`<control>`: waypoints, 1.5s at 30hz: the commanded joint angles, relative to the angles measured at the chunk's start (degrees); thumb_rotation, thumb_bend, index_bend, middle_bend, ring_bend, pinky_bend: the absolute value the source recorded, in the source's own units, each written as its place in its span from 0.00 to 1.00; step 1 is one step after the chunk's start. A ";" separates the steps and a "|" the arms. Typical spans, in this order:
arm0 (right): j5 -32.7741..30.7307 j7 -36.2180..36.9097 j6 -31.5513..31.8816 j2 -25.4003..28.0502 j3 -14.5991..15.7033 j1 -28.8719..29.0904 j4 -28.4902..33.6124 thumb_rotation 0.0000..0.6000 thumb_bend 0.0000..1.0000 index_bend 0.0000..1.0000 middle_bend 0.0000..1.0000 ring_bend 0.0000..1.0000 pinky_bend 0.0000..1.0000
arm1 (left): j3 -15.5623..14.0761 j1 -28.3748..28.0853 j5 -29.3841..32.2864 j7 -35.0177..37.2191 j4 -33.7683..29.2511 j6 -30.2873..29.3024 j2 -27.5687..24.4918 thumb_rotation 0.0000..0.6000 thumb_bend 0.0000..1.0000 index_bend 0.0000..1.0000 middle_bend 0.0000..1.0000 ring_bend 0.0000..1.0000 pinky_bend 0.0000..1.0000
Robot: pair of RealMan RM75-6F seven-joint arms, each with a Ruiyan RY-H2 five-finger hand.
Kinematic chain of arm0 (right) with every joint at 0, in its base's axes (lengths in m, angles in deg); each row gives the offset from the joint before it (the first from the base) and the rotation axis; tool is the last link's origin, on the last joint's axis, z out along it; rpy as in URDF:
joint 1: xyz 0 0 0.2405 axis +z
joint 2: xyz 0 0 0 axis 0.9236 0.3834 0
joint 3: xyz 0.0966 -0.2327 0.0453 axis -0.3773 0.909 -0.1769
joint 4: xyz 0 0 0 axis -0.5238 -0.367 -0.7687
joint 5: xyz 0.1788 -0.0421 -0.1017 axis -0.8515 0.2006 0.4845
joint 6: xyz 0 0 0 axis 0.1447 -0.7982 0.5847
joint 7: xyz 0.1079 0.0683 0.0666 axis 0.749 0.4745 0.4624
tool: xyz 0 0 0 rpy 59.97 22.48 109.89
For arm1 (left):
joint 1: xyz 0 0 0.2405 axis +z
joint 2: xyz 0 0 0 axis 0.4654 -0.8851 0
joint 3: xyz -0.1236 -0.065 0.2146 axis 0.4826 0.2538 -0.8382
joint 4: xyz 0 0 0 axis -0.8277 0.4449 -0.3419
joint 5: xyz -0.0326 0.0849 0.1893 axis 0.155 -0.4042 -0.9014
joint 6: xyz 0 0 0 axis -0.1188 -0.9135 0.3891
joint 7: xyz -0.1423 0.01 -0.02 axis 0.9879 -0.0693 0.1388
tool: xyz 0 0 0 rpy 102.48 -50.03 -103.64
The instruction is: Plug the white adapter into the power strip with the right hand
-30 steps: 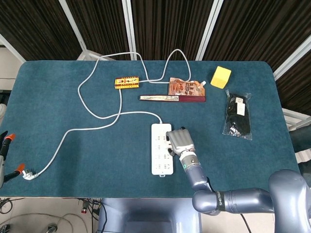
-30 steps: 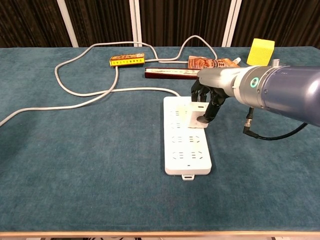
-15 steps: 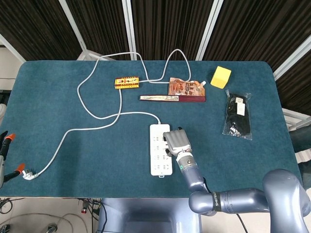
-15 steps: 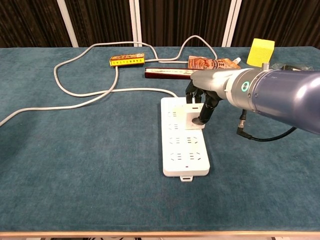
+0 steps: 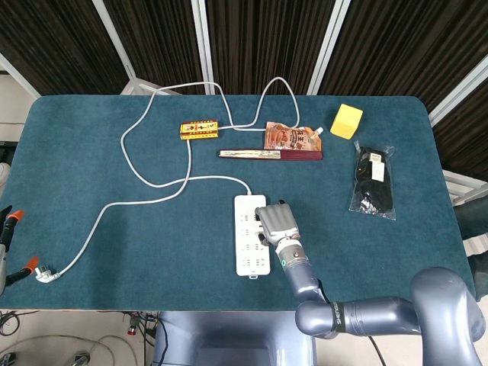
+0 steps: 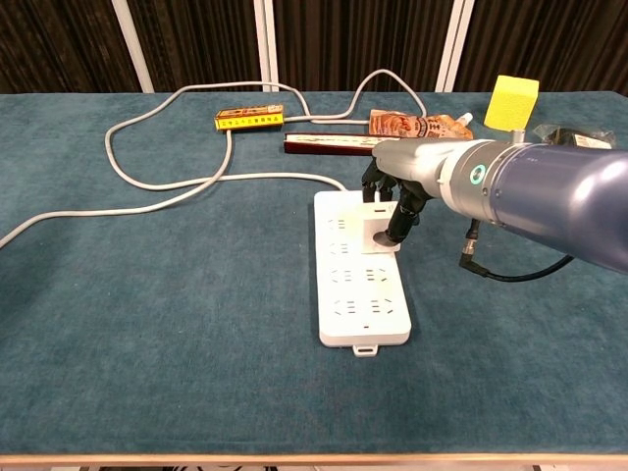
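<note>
The white power strip (image 6: 359,294) lies lengthwise in the middle of the blue table, also seen in the head view (image 5: 248,245). My right hand (image 6: 400,192) is over its far half and grips the white adapter (image 6: 372,229), which stands upright against the strip's sockets. Whether its pins are fully in cannot be seen. In the head view the right hand (image 5: 277,223) covers the adapter completely. The left hand shows only at the left edge of the head view.
The strip's white cable (image 5: 152,183) loops across the left half of the table to a loose plug (image 5: 44,273). At the back lie a small yellow box (image 5: 199,130), an orange pouch (image 5: 290,136), a dark red case (image 5: 271,154), a yellow block (image 5: 347,120) and a black bagged item (image 5: 374,181).
The right hand moved slightly left and nearer with the adapter, and the power strip slid a little left with it. The adapter now stands more upright on the strip.
</note>
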 commanded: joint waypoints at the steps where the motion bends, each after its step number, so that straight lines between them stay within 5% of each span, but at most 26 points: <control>1: 0.90 0.60 -0.28 0.14 0.21 -0.43 0.23 1.00 0.56 0.99 0.79 0.61 0.25 | -0.01 0.00 -0.02 0.04 -0.01 0.00 -0.01 1.00 0.18 0.13 0.05 0.00 0.01; 28: 6.12 0.54 0.46 -2.40 2.32 -2.32 -2.01 1.00 0.56 0.99 0.83 0.64 0.28 | -0.01 0.02 0.10 0.07 -0.15 0.05 -0.12 1.00 0.18 0.13 0.05 0.00 0.01; 34: 4.43 -0.74 -0.94 -0.33 2.23 -2.30 0.31 1.00 0.56 0.70 0.59 0.48 0.24 | 0.01 0.03 0.15 -0.06 -0.13 0.03 -0.08 1.00 0.18 0.13 0.05 0.00 0.01; 39: 0.72 -3.56 -1.95 1.27 2.58 -1.38 1.92 1.00 0.44 0.26 0.25 0.30 0.16 | 0.02 0.03 0.19 -0.11 -0.16 0.03 -0.09 1.00 0.18 0.13 0.05 0.00 0.01; 45: -3.61 -5.51 -2.79 2.92 2.15 -0.02 3.76 1.00 0.37 0.05 0.09 0.17 0.12 | 0.09 0.03 0.36 -0.39 -0.12 -0.02 0.03 1.00 0.18 0.13 0.05 0.00 0.01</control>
